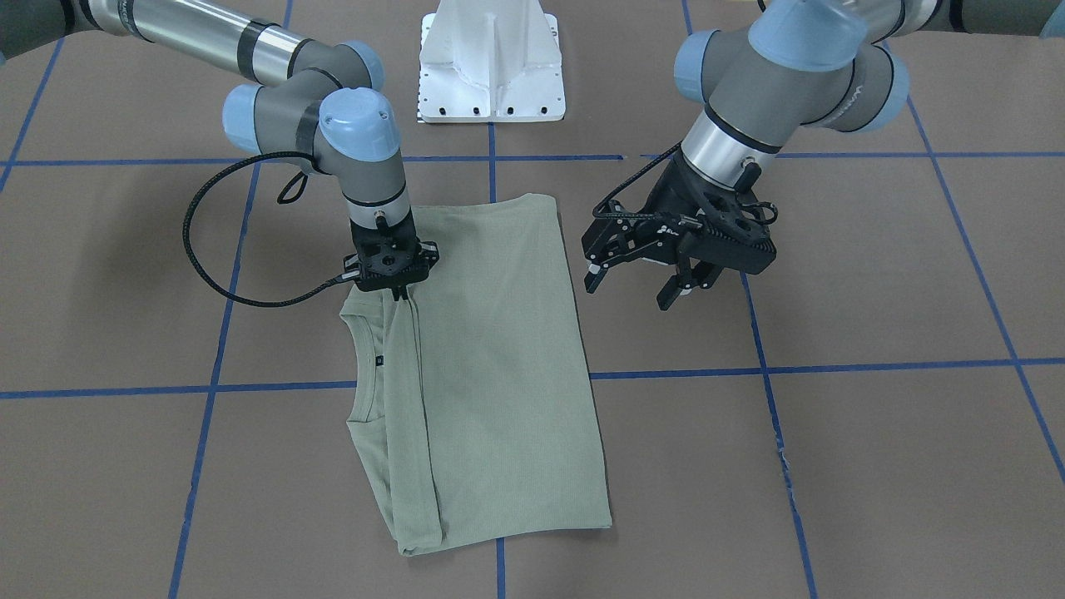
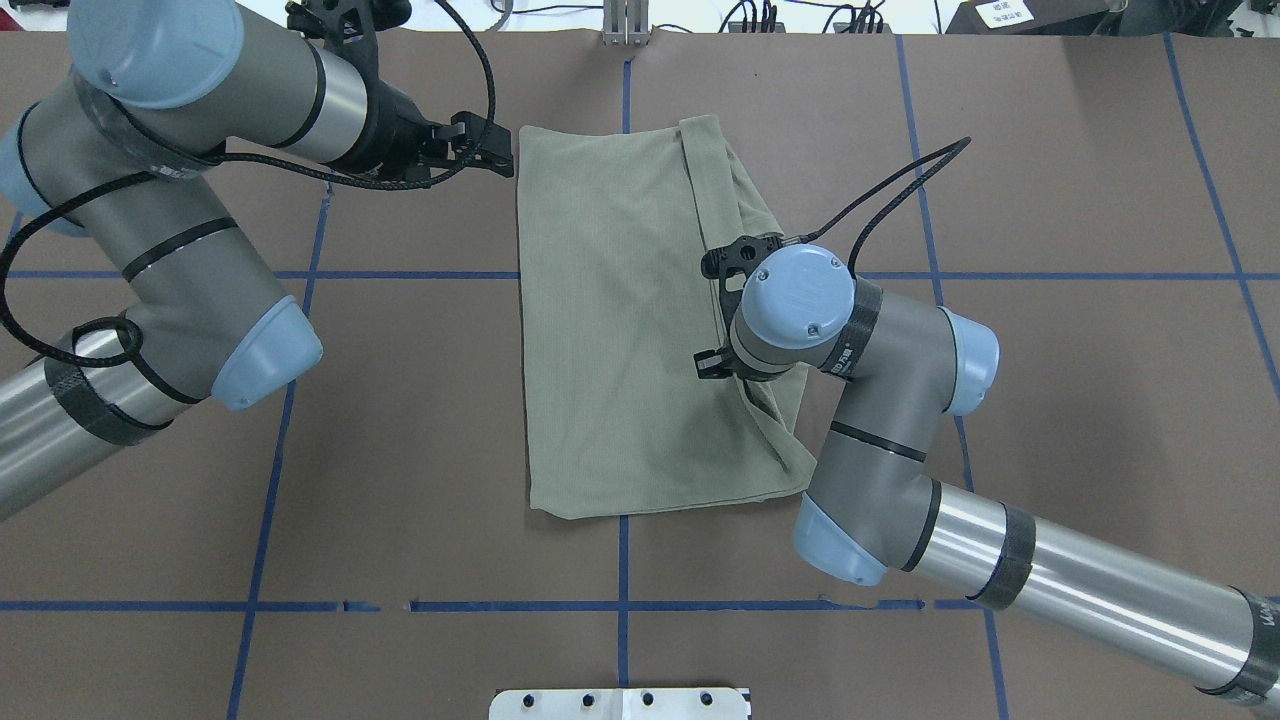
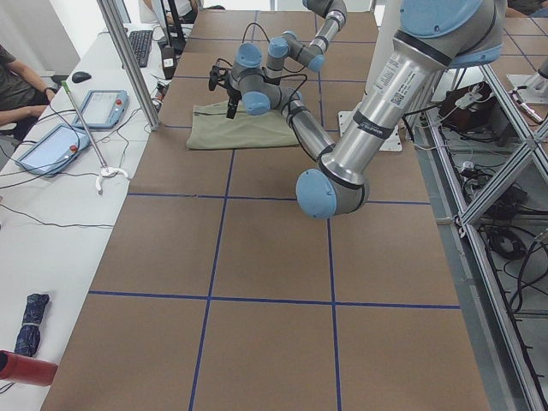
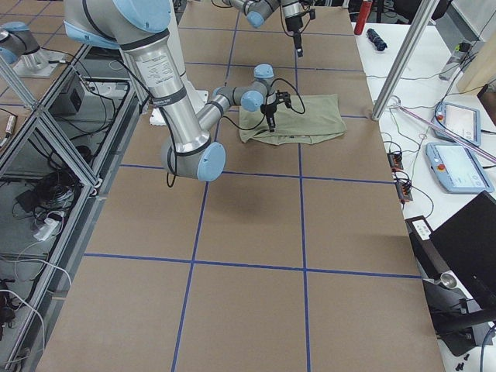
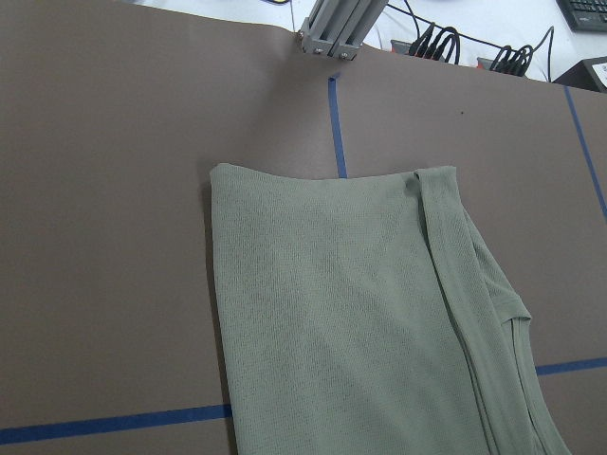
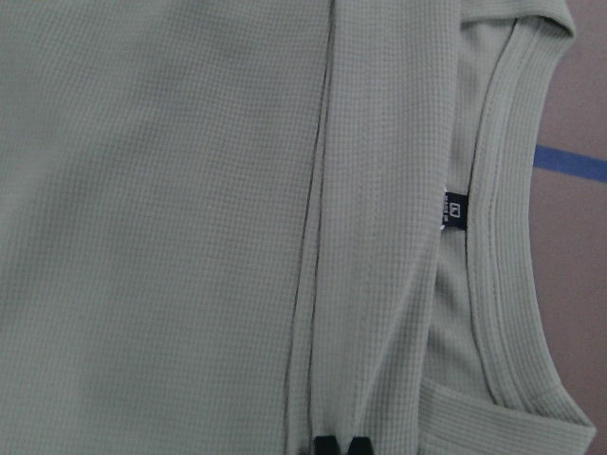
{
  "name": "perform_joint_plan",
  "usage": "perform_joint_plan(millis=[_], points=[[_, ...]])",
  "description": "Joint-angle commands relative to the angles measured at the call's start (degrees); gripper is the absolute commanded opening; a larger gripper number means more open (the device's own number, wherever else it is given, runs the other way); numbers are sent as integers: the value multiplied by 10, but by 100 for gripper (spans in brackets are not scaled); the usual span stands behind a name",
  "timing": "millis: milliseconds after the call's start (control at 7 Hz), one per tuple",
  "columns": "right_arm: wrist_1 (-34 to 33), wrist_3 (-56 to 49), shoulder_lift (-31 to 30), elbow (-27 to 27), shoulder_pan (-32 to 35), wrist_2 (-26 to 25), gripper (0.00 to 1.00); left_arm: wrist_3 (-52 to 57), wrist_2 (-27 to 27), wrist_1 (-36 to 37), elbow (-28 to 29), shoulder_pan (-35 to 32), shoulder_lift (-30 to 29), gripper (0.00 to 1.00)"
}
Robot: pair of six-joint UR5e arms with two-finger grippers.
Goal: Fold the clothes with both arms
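Starting at the near edge of the front-facing view: olive-green shirt (image 1: 499, 374), flat on the brown, paper-like surface (image 1: 832, 457), folded lengthwise into a tall rectangle. Fine waffle knit, matte, soft at the corners. Folded-over band (image 1: 423, 416) down the robot's right side, stitched along its edge. Just beside it, ribbed round collar (image 1: 359, 391) curving outward, small black neck label (image 1: 380, 361) tucked inside. Blue tape lines (image 1: 274, 387) gridding the surface and passing under the cloth.

Further back now, right arm (image 1: 366, 133): comes in low from the side, then turns its wrist straight down, last link vertical. Black braided cable (image 1: 193, 249) looping wide off it. Jaws drawn together, pinching the shirt's folded band just beyond the collar; black tips right against the knit in the wrist view.

About level with that, on the other side of the shirt, left arm (image 1: 774, 91): slants down steeply, wrist tilted toward the cloth. Jaws spread apart, gripping nothing, hanging above bare surface just beside the shirt's edge on the robot's left, clear of the fabric.

Grey-silver tubes and light-blue joint caps on both arms, smooth and glossy against the dull paper.

Farthest back, white metal pedestal (image 1: 491, 66), ribbed, with a row of dark holes along its foot, between the two arms.
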Motion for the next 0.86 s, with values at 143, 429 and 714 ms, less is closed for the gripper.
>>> perform_joint_plan(millis=[143, 429, 714], points=[[-2, 1, -8, 10, 3, 4, 0, 0, 0, 1, 0, 0, -1, 99], [-2, -3, -42, 38, 4, 5, 0, -1, -1, 1, 0, 0, -2, 99], [-1, -26, -74, 51, 18, 11, 0, -1, -1, 1, 0, 0, -3, 99]])
